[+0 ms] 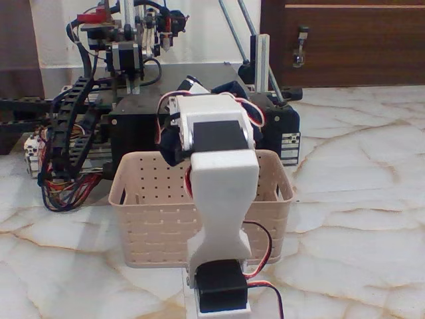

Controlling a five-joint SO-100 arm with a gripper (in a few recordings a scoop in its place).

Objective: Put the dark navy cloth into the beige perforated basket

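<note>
Pincer hidden behind the white arm, which reaches away from camera over the beige perforated basket; can't tell if it's wide, narrow or holding anything. Dark shapes near the wrist could be the dark navy cloth or servo housing, too unclear to call. Likely step: carry or drop over the basket. Next move, if cloth is held: release inside the rim, then lift clear. Basket sits on a pale marble-patterned floor; black machine box with cables behind, wooden door at back.
</note>
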